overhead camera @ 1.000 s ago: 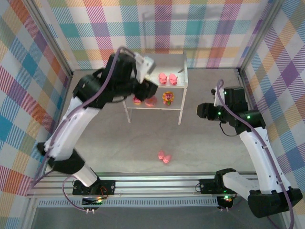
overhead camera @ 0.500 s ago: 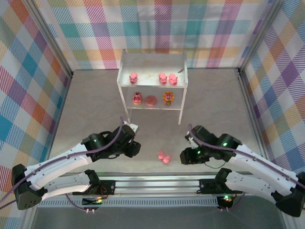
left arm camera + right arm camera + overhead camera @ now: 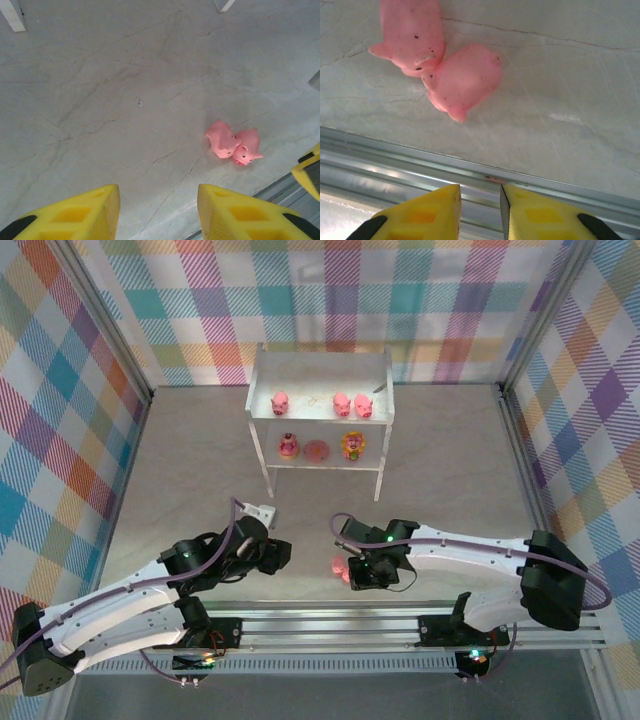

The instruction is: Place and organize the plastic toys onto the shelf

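Note:
The white shelf (image 3: 320, 372) stands at the back. Its top tier holds three pink pigs (image 3: 342, 403); the lower tier holds a pink-red figure (image 3: 287, 447), a donut (image 3: 316, 450) and a yellow figure (image 3: 352, 446). Two pink pigs (image 3: 343, 569) lie touching on the floor near the front edge, also seen in the left wrist view (image 3: 221, 139) and the right wrist view (image 3: 465, 80). My right gripper (image 3: 360, 572) hovers just beside them, its yellow fingers (image 3: 420, 215) a narrow gap apart and empty. My left gripper (image 3: 274, 552) is open and empty (image 3: 159, 210), left of the pigs.
A metal rail (image 3: 470, 170) runs along the front edge right by the two pigs and under my right gripper. The right gripper's yellow finger (image 3: 307, 175) shows at the edge of the left wrist view. Plaid walls enclose the grey floor (image 3: 200, 480).
Both arms have swung down to the front. My left arm left the shelf. My right gripper moved left to the floor pigs and its jaws narrowed.

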You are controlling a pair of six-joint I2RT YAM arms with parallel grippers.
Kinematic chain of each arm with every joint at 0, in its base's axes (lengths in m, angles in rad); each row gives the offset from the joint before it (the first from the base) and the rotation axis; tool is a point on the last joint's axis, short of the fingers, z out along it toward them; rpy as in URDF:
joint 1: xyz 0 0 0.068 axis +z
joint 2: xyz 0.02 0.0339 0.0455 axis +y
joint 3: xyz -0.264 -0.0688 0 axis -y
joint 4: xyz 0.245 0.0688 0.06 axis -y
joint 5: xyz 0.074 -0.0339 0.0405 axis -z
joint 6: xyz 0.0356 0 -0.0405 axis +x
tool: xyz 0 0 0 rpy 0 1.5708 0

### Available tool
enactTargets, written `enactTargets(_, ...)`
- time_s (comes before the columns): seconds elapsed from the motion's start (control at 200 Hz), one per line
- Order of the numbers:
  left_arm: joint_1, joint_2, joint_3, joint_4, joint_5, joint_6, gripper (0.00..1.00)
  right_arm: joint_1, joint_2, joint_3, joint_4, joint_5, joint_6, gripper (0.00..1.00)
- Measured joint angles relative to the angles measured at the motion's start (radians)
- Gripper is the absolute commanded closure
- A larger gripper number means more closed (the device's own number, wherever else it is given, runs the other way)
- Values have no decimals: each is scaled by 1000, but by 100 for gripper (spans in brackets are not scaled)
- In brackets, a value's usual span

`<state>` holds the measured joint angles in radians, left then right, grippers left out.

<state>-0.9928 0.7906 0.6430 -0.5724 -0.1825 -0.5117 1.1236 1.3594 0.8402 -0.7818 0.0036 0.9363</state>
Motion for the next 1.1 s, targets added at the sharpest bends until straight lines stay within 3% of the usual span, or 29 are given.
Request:
enactTargets(0.75, 26, -10, 7, -29, -13, 43, 49, -113, 196, -3, 4, 68, -36, 71)
enactTargets(1.1, 56, -10, 9, -31, -10, 60, 48, -129, 267, 80, 18, 69, -93, 70)
